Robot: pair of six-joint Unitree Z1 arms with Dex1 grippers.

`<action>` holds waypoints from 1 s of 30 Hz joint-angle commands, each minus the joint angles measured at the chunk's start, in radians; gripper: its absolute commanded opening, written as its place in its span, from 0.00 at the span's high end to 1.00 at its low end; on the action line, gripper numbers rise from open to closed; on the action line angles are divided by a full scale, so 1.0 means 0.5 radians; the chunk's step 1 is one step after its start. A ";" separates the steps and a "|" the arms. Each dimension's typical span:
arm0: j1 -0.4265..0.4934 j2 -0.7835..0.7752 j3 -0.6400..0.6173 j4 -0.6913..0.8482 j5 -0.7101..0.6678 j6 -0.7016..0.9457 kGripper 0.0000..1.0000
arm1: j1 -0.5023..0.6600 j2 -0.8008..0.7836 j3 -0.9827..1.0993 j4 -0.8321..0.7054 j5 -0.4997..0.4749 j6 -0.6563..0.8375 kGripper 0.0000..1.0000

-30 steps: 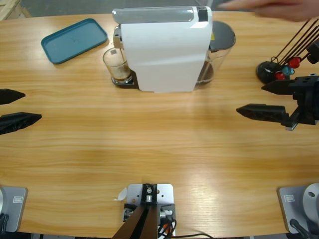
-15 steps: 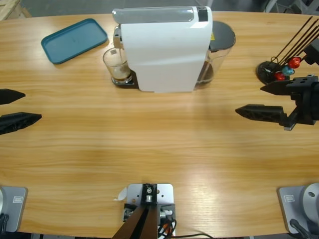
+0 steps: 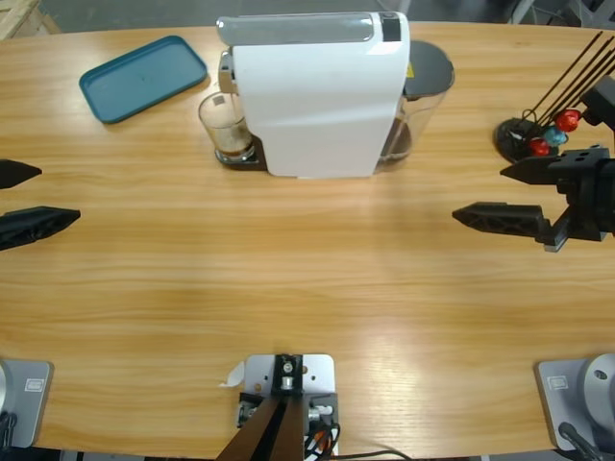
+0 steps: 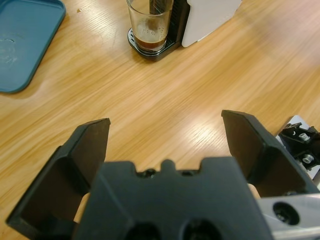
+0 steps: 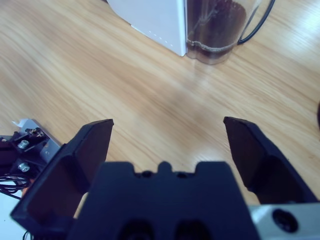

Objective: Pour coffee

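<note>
Wooden worktop (image 3: 317, 288) holds a white coffee machine (image 3: 317, 96) with a small glass (image 3: 223, 125) under its spout. Some coffee (image 4: 148, 41) sits in the glass already. I think the glass has yet to be lifted out. Left pincer (image 3: 21, 200) and right pincer (image 3: 492, 192) are wide open, holding nothing, well away from it.

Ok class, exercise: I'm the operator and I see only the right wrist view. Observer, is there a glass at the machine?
Observer: Yes, a glass stands under the spout at one end of the machine.
Operator: Anything in it?
Observer: A shallow layer of coffee.
Operator: Is the left hand on it?
Observer: No. The left hand is open, apart from the glass, near the table's edge.
</note>
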 commanded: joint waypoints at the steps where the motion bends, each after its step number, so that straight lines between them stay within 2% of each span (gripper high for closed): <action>1: -0.020 0.056 -0.035 -0.114 0.043 -0.001 0.03 | 0.016 0.053 0.035 -0.015 0.028 0.020 0.00; 12: -0.020 0.415 0.075 -0.662 0.007 0.097 0.04 | 0.014 0.049 0.034 -0.015 0.025 0.020 0.00; 19: -0.022 0.829 0.230 -1.006 -0.125 0.268 0.02 | 0.014 0.030 0.041 -0.015 0.028 0.019 0.00; 30: -0.026 1.547 0.232 -1.791 -0.158 0.465 0.02 | 0.016 0.061 0.035 -0.015 0.031 0.018 0.00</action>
